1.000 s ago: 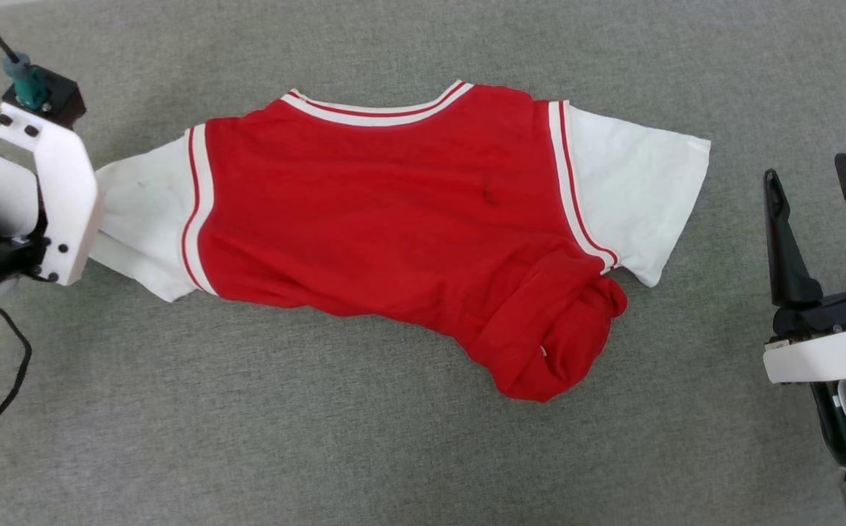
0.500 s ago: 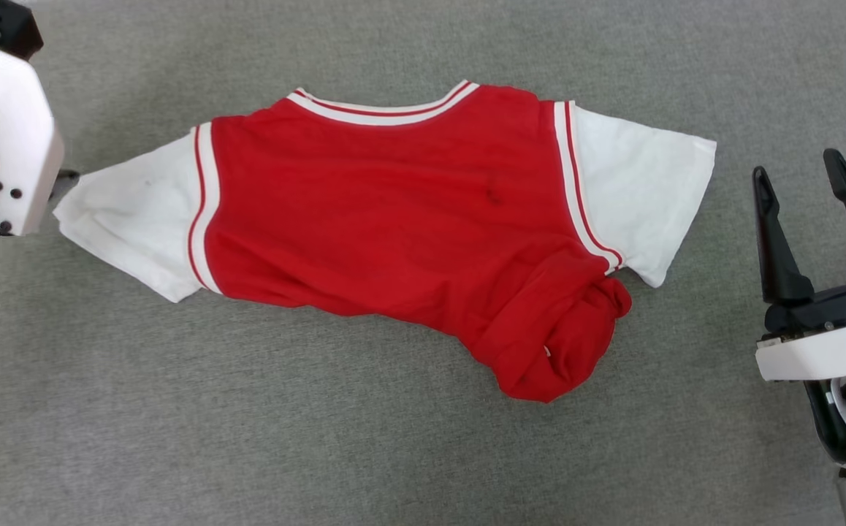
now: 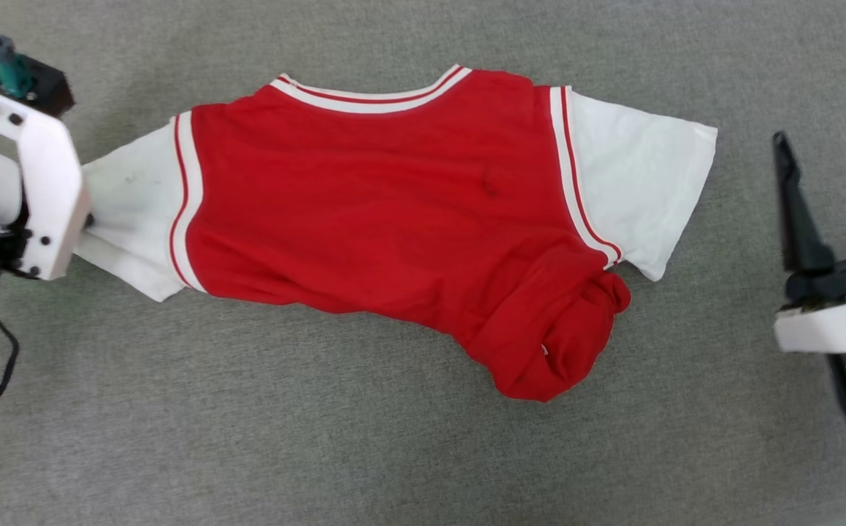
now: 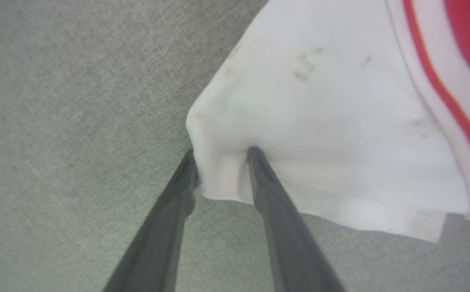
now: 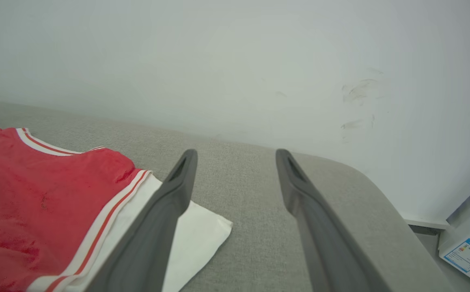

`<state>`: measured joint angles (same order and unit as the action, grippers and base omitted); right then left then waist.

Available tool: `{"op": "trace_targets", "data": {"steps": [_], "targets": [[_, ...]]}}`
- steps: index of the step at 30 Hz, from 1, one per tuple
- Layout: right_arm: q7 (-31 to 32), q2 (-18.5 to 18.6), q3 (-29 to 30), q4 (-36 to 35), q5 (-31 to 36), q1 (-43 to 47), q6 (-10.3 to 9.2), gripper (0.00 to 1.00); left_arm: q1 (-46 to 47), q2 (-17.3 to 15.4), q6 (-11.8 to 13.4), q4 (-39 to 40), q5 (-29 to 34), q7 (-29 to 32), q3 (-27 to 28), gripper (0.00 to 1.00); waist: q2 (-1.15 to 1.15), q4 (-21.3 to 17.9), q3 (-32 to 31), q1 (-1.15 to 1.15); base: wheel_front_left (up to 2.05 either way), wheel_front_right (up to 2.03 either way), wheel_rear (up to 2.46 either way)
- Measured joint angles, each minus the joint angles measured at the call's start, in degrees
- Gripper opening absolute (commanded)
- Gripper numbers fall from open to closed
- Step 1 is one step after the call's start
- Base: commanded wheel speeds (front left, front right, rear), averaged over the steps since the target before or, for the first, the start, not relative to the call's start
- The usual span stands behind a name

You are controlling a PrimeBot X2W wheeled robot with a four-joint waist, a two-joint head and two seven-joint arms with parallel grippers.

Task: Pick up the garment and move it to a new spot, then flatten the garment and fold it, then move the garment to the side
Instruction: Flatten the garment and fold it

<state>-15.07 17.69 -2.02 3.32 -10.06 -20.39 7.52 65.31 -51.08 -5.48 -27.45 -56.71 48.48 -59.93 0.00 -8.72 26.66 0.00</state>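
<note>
head / garment: the garment point(image 3: 394, 204) lies spread on the grey surface point(image 3: 248, 453), collar away from the robot, both white sleeves out, hem bunched in a lump point(image 3: 554, 343).
head / progress: judged mid-flatten; no fold yet, side move left.
head / right gripper point(image 3: 821, 131): jaws wide, empty, just beyond the right sleeve.
head / room: bare surface all round, most on the near side.
left wrist / left gripper point(image 4: 220, 156): fingers bracket the left sleeve point(image 4: 320, 121) corner, cloth touching both; firm pinch cannot tell.
right wrist / edges: surface ends at the wall point(image 5: 218, 61) behind the collar; rounded corner point(image 5: 361, 174) at right, labelled box point(image 5: 468, 251) below it.
</note>
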Motion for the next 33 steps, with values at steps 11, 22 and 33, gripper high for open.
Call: {"op": "trace_targets", "data": {"steps": [11,22,33], "targets": [[8.6,11.3,-1.8,-0.2,-3.6,-10.3,0.00,1.00,1.0,0.0,-1.4,4.1,0.5,-6.6,0.7,0.00,0.00,3.2,-3.7,0.00,0.00,0.00,0.00],[47.9,30.3,-25.2,3.0,-28.5,-24.5,0.00,1.00,1.5,0.9,-1.6,10.7,2.8,-9.7,-0.7,0.00,0.00,6.9,-3.0,0.00,0.00,0.00,0.00],[66.8,28.3,-34.7,14.7,-36.9,-33.3,-0.01,1.00,4.9,3.3,-1.2,15.2,5.6,-10.8,-1.0,0.00,0.00,10.6,2.1,0.00,0.00,0.00,0.00]]}}
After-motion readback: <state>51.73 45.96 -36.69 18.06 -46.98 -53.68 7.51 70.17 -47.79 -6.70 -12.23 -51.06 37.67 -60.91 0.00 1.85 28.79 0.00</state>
